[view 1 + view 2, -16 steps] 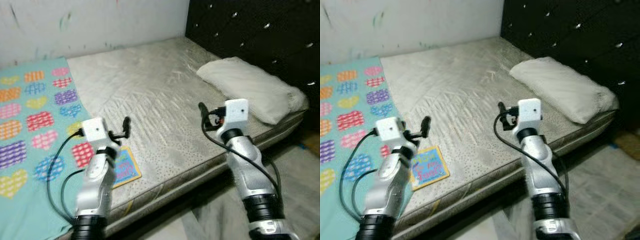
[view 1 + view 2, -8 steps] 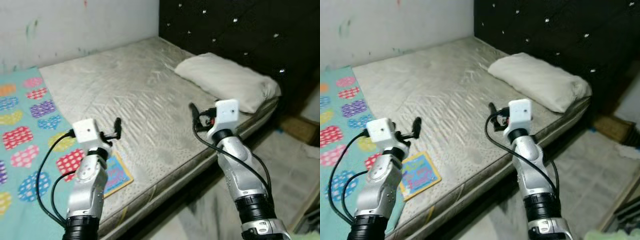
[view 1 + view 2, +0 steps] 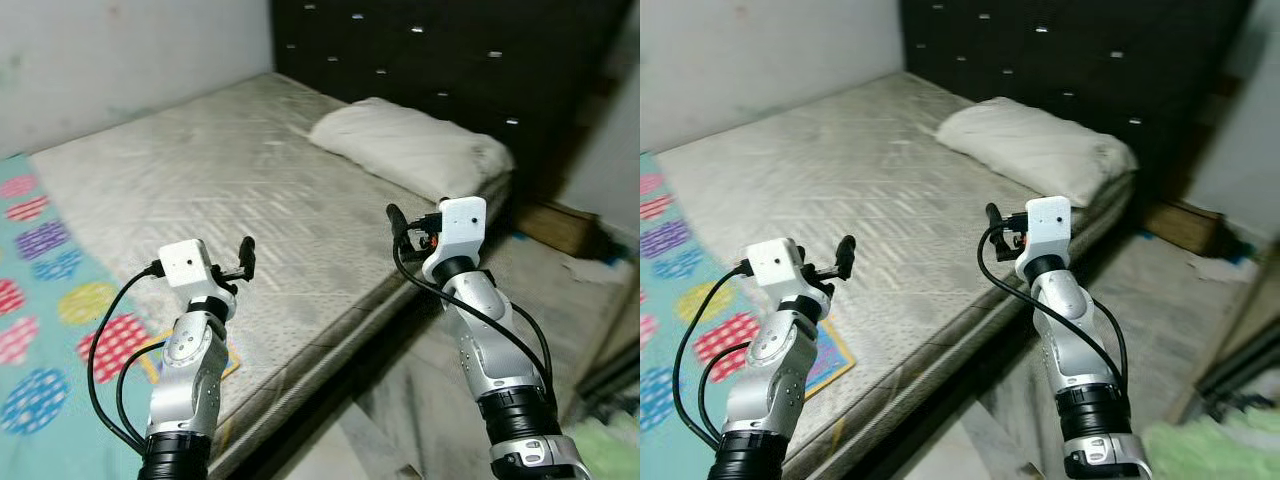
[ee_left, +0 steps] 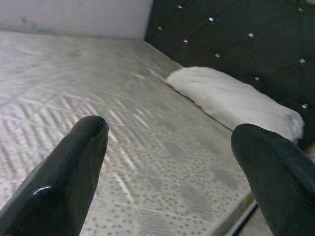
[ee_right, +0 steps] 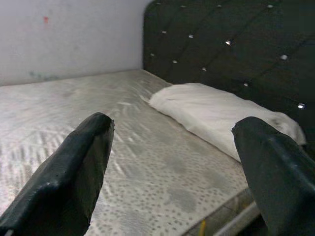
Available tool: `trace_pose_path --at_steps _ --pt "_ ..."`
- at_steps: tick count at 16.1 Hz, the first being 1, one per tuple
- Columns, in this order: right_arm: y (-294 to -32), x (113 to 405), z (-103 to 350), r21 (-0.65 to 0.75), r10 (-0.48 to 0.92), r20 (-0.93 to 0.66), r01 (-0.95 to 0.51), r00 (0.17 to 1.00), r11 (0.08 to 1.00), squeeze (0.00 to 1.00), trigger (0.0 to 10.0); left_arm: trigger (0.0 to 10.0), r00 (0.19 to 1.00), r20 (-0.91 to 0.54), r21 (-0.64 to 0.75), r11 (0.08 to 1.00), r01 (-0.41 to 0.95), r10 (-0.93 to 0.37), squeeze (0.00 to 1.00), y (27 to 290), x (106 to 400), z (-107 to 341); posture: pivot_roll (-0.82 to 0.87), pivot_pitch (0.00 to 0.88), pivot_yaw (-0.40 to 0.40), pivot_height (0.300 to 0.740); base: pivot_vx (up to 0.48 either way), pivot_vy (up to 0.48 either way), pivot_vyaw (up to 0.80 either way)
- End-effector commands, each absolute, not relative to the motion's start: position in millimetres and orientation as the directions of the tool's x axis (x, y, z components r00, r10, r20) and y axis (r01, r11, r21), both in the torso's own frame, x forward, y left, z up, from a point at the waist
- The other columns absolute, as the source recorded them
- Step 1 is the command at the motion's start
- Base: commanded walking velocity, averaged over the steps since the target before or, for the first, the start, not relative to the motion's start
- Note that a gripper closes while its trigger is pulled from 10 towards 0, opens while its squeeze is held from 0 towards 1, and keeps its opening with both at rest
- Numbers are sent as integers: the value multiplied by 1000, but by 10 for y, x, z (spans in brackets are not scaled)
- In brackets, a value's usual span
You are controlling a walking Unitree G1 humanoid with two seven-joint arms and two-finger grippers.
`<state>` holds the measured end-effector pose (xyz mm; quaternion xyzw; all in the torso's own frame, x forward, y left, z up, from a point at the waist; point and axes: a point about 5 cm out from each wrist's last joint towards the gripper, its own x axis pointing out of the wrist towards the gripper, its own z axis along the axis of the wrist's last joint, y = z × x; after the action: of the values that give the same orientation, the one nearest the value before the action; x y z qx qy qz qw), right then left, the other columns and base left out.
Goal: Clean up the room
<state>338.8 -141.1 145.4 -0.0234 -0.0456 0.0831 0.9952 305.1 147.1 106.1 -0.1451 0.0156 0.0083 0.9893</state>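
Observation:
A bare grey mattress (image 3: 200, 170) lies before me with a white pillow (image 3: 400, 145) at its head. A teal blanket with coloured hearts (image 3: 40, 330) covers its left part. A small colourful book (image 3: 827, 358) lies near the bed's front edge, partly behind my left arm. My left gripper (image 3: 245, 258) is raised over that edge, open and holding nothing; its fingers (image 4: 74, 172) frame the mattress and pillow. My right gripper (image 3: 396, 222) hovers over the bed's front corner, open and holding nothing, its fingers (image 5: 74, 172) spread wide.
A black tufted headboard (image 3: 420, 60) stands behind the pillow. A pale wall runs along the far side. Grey floor (image 3: 420, 400) lies to the right of the bed, with a brown box (image 3: 555, 225) by the headboard and something green (image 3: 1200, 450) at the lower right.
The camera has swung to the right, so the bed and blanket slid left and more floor shows. Both arms keep the same raised pose with open grippers.

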Motion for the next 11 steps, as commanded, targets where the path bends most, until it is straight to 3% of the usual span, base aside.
trace_pose_path --at_steps 1,4,7,11 --pt "-1404 3393 1484 -56 166 96 -161 981 985 0 10000 10000 999 -31 -279 960 -26 18 0 1491 3055 1072 -93 0 38 740 0 0 -800" --pt "-1403 3392 1489 -58 169 100 -164 981 985 0 10000 10000 1000 -15 -285 959 -1 -3 0 1468 3051 1087 -93 0 38 740 0 0 -592" --pt "-1405 3391 1494 -66 167 98 -161 981 985 0 10000 10000 1000 -7 -291 957 6 -8 0 1463 3054 1101 -98 0 39 740 85 0 -156" --pt "-1411 3392 1490 -55 161 97 -157 982 986 0 10000 10000 1000 -24 -291 957 -4 -3 0 1462 3057 1082 -99 0 41 740 129 0 -800"
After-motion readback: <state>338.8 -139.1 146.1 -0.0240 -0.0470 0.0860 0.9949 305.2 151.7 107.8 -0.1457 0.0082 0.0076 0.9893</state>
